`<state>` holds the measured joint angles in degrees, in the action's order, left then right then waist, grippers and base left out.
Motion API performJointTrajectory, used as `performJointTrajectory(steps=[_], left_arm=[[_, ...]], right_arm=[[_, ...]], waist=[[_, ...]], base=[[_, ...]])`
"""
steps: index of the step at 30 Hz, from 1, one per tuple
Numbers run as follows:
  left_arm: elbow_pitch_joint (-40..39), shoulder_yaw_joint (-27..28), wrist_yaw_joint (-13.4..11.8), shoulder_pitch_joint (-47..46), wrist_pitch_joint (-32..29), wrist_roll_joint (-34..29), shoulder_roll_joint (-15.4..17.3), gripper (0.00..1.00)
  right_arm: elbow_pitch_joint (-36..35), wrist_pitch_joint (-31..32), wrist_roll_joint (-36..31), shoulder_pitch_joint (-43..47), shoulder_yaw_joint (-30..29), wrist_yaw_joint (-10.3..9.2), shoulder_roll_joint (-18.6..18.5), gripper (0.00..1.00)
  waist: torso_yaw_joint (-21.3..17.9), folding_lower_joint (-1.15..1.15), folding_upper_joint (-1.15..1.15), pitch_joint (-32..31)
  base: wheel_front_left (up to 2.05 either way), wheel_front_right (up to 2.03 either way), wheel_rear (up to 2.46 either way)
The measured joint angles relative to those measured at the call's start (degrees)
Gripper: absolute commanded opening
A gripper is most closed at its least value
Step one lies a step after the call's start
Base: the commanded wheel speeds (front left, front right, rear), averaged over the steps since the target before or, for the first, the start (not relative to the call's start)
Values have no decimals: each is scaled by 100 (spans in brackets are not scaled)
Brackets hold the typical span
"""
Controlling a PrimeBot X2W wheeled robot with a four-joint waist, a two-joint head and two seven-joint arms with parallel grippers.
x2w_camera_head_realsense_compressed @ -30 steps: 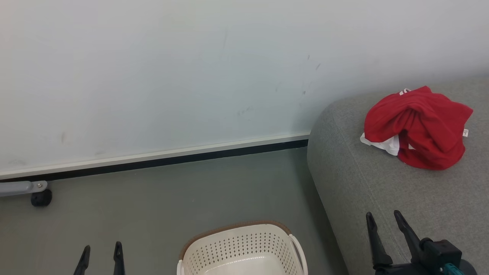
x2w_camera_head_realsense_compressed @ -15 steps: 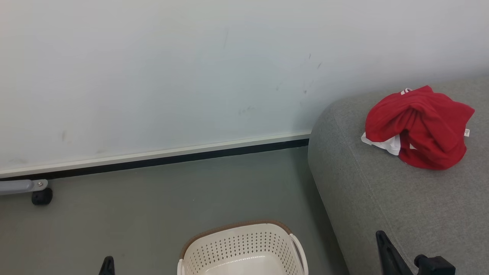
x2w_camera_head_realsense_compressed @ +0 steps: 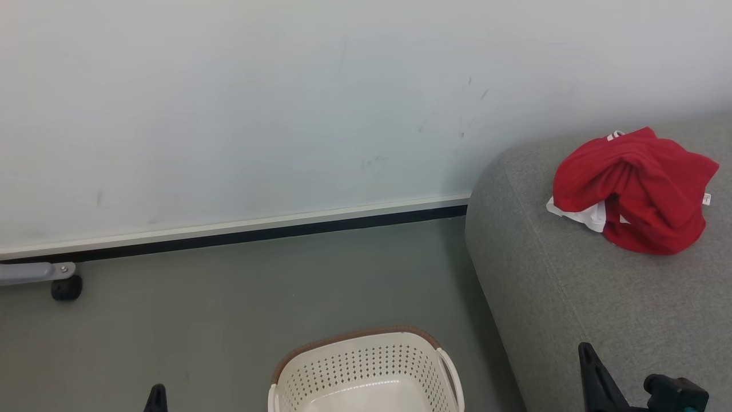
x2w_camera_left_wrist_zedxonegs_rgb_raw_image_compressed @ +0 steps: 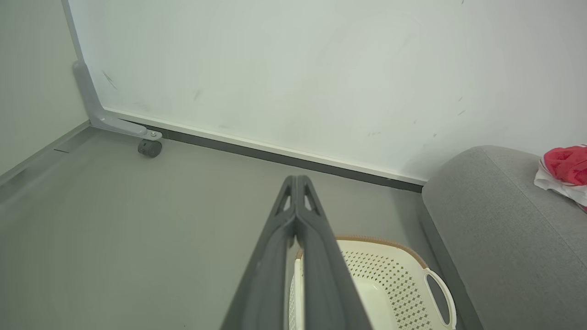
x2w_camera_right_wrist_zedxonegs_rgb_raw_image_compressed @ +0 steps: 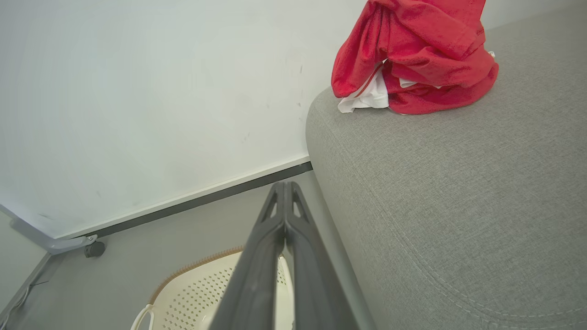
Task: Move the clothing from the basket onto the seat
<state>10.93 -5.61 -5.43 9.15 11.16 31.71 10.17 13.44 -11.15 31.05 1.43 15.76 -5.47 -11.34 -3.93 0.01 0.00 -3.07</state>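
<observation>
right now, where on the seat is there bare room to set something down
The seat is bare from its rounded corner by the wall down to the near edge, in front of the clothing. The floor between wall and basket is bare too. Crowded only where the clothing lies.

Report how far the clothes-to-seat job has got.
Done: the red clothing lies in a heap on the seat. The basket shows a bare floor where visible; its near end is cut off. In hand: nothing, the left end effector and right end effector are both shut and empty. Left: probably nothing, beyond checking the basket's hidden end.
</observation>
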Motion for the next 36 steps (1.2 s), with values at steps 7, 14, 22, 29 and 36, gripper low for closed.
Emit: performJointTrajectory(steps=[7,14,22,29,36], left_arm=[[42,91,94,-96,-131,423,-59,0],[90,164,197,-199,-258,839,-120,0],[135,260,291,-313,-419,1361,-171,0],[186,335,377,-382,-559,1806,-231,0],[218,411,453,-475,-688,2230,-293,0]], right_arm=[[32,129,459,-64,-171,96,71,0],[59,266,906,-92,-346,183,130,0],[91,417,1396,-124,-543,270,208,0],[119,560,1828,-210,-714,356,271,0],[148,689,2286,-218,-882,448,327,0]], waist=[[29,0,0,22],[58,0,0,45],[91,0,0,71],[119,0,0,94],[148,0,0,118]], base=[[0,0,0],[0,0,0],[0,0,0],[0,0,0],[0,0,0]])
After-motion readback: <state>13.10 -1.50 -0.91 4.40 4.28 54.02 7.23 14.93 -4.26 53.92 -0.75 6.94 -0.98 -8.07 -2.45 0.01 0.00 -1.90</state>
